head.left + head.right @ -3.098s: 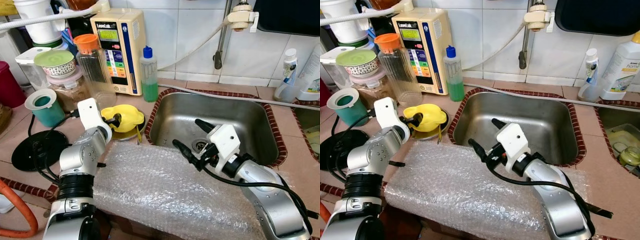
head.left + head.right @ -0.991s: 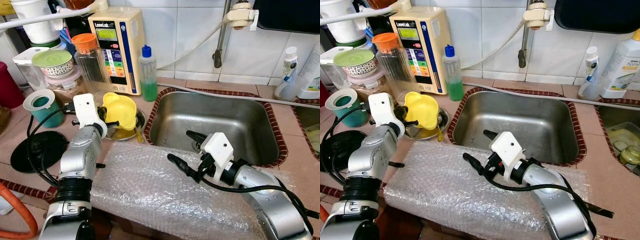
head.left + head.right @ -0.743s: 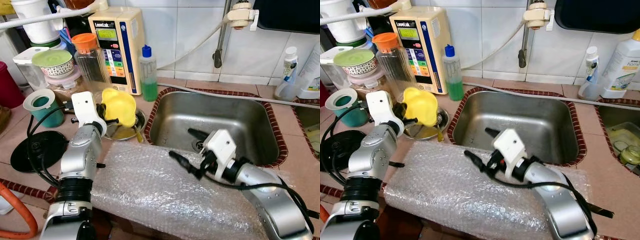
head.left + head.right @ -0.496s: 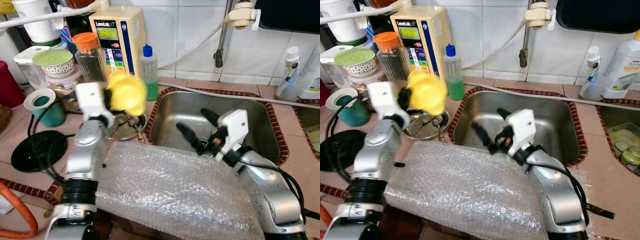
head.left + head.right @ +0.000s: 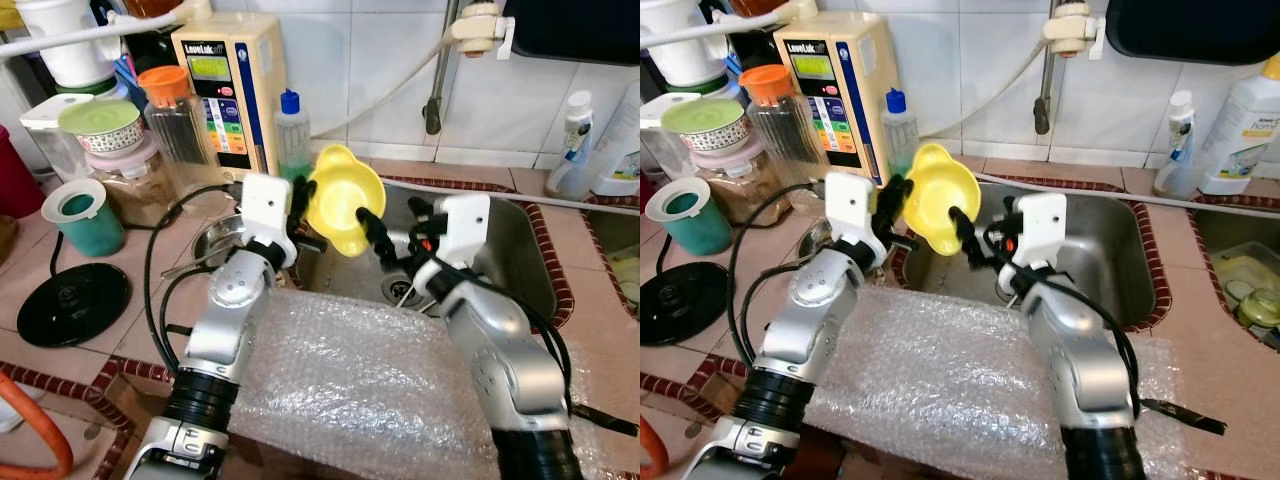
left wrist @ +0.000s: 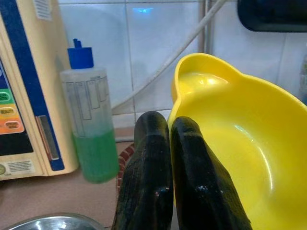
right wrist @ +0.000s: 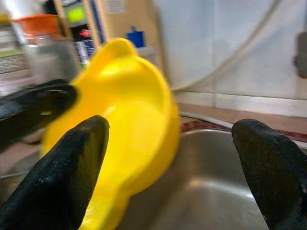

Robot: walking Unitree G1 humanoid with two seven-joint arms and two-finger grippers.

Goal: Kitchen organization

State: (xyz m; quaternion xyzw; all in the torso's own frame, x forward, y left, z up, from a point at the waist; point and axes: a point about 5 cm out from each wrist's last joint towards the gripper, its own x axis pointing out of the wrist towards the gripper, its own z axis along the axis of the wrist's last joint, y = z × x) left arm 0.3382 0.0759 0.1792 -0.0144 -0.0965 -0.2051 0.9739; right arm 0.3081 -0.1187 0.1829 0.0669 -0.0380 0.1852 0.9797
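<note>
You can read "LeveLuk" at the top of the cream water machine (image 5: 835,95) left of the sink (image 5: 1110,262), and "home" on the white bottle (image 5: 1238,135) at the sink's right.

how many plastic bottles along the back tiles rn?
3. Green-liquid bottle with a blue cap beside the cream appliance; a small white bottle and a large white bottle right of the sink. More may be hidden.

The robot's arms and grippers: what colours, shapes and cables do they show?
Both arms are silver tubes with black ribbed joints and loose black cables. Each wrist carries a white boxy block. The left gripper and right gripper each have two long black fingers.
</note>
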